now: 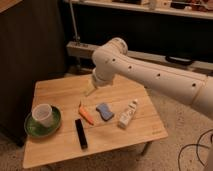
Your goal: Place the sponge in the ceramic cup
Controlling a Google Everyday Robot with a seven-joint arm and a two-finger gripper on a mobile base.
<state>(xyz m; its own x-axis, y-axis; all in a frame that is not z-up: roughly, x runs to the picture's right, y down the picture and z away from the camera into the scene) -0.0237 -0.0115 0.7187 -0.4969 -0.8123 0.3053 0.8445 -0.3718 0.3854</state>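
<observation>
One blue sponge (105,111) is lying flat on the desk (60,92), well apart from the ceramic cup (43,115), which is standing mouth-up on the green plate (30,131), ready to receive it, while the claw (90,91) is hovering beyond the sponge, spread or pressed together cannot be told.

Illumination: dim, warm, from overhead. Brightest zone: the pale wooden worktop (60,145), evenly lit, no glare. Surroundings behind and to the left: near black. The tool (89,91) hangs above the worktop's rear middle, yellowish, shaded beneath the white arm (150,75). Shadows: soft, faint.
</observation>
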